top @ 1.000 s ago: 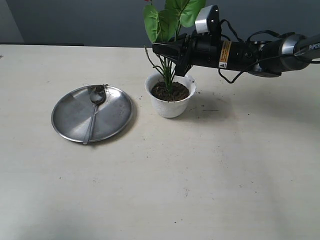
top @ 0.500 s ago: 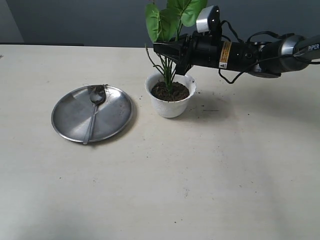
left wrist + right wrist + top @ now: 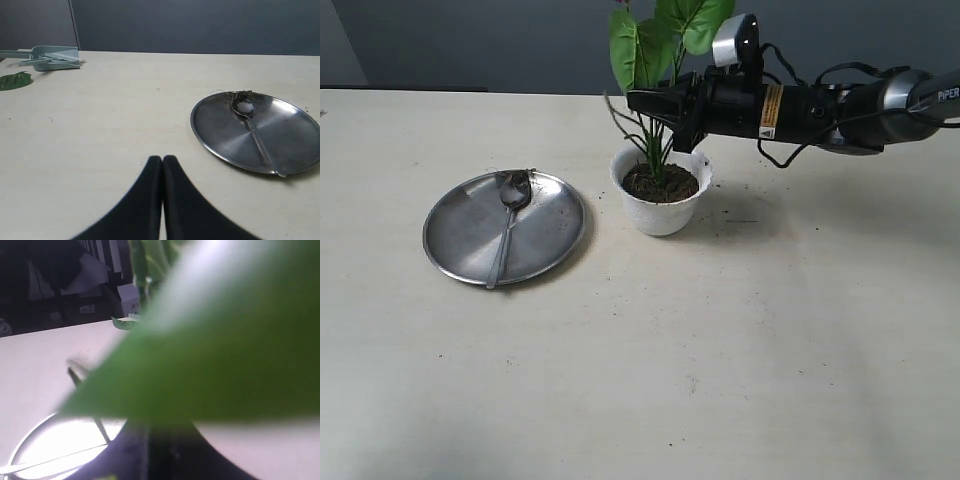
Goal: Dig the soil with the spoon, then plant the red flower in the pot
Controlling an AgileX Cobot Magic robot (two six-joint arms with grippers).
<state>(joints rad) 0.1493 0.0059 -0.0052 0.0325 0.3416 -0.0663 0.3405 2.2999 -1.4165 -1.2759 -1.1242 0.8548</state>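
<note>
The white pot (image 3: 662,212) stands mid-table, filled with dark soil (image 3: 677,184). The red flower (image 3: 655,45) stands upright in that soil, its broad green leaves reaching the top edge of the exterior view. My right gripper (image 3: 635,101) reaches in from the right just above the pot's rim, shut on the flower's stems. In the right wrist view a blurred leaf (image 3: 225,340) hides most of the scene. The spoon (image 3: 507,225) lies on the steel plate (image 3: 460,235) left of the pot. My left gripper (image 3: 162,159) is shut and empty, held away from the plate (image 3: 220,135).
A pale green scoop (image 3: 50,56) and a loose green leaf (image 3: 14,80) lie at the far table edge in the left wrist view. No soil crumbs are scattered right of the pot (image 3: 750,195). A few fibres cling to the spoon's bowl (image 3: 242,102).
The flower's leaves have swayed slightly. The right gripper has barely shifted; the left has not moved.
</note>
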